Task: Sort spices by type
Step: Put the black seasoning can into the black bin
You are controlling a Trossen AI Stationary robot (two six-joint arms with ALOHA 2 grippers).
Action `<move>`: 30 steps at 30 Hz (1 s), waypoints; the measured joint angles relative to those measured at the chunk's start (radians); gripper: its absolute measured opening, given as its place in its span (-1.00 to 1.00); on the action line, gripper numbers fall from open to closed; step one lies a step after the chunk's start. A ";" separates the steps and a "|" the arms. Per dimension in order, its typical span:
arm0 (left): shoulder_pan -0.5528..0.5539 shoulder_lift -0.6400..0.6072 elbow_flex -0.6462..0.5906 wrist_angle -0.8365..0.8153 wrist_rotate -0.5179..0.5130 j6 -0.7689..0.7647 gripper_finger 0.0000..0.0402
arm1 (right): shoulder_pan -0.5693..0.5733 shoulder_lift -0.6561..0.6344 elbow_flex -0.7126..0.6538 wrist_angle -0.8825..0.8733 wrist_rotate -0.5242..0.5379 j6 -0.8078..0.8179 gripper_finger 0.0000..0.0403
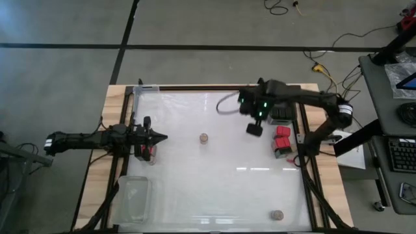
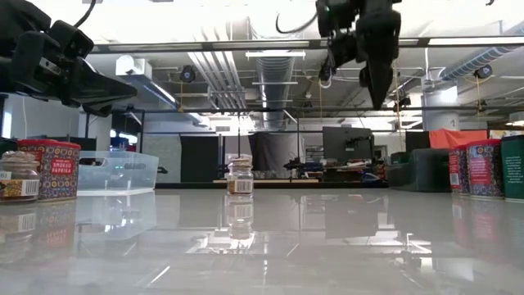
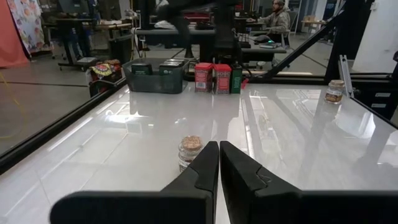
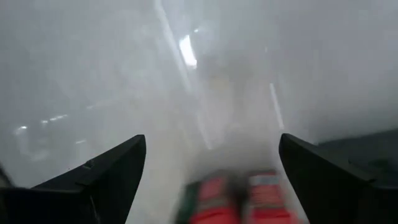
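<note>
Glossy and white, the bench (image 1: 214,188) reflected the ceiling lights, and an open workshop was seen behind it. The fingers of the right gripper (image 1: 254,129) were held wide apart with nothing between them, raised above the bench near the red tins (image 1: 281,141) at the right edge. The fingers of the left gripper (image 1: 158,137) were pressed together and empty, at the left side, beside a small jar (image 2: 18,186) and a red tin (image 2: 48,169).

One tan-topped jar (image 1: 204,138) stood upright and alone in the middle, and another jar (image 1: 277,214) was near the front right corner. Such a jar was judged to be light, stiff, breakable and slippery on this smooth surface, so it could be tipped easily. It would best be taken across its round body, below the lid.
</note>
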 joint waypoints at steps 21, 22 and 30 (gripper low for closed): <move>0.000 0.000 0.000 0.000 0.000 0.000 -1.00 | 0.456 -0.204 -0.280 -0.124 0.000 1.057 0.77; 0.000 0.000 0.000 0.000 0.000 0.000 -1.00 | 0.460 -0.222 -0.293 -0.123 0.000 1.088 0.77; 0.000 0.000 0.000 0.000 0.000 0.000 -1.00 | 0.457 -0.362 -0.453 -0.125 0.028 1.351 0.77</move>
